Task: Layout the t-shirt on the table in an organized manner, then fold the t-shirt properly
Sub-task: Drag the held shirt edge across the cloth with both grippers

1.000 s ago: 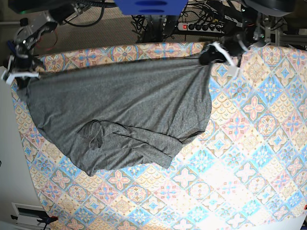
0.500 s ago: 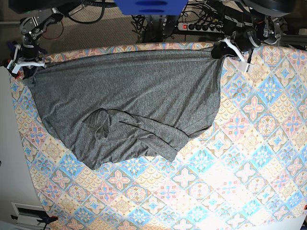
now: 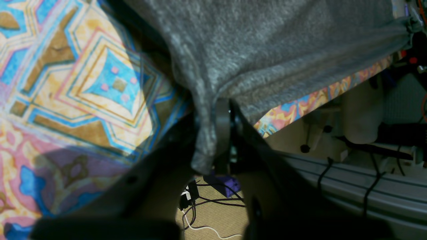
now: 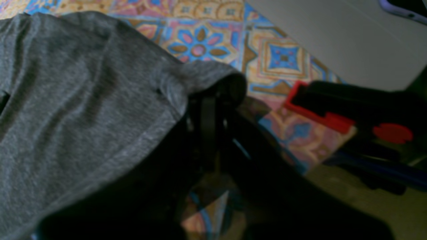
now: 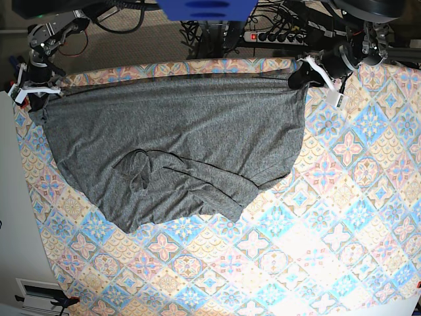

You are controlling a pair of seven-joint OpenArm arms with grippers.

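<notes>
The dark grey t-shirt (image 5: 177, 138) is stretched across the far left half of the table (image 5: 342, 197), its far edge pulled taut between both grippers. My left gripper (image 5: 304, 76) is shut on the shirt's far right corner; the wrist view shows grey cloth (image 3: 253, 50) pinched between its fingers (image 3: 222, 133) at the table's far edge. My right gripper (image 5: 38, 89) is shut on the far left corner, with the hem (image 4: 186, 80) folded over its fingers (image 4: 208, 120). The near part of the shirt lies bunched, with a sleeve (image 5: 138, 172) folded on top.
Behind the table's far edge are a power strip (image 5: 279, 36) and cables on the floor. A white surface (image 5: 16, 217) borders the table on the left. A red and black clamp (image 4: 333, 113) sits at the table corner near my right gripper.
Both grippers have drawn the shirt's far edge toward the back of the table and farther apart, so the edge is tauter and the cloth lies wider.
</notes>
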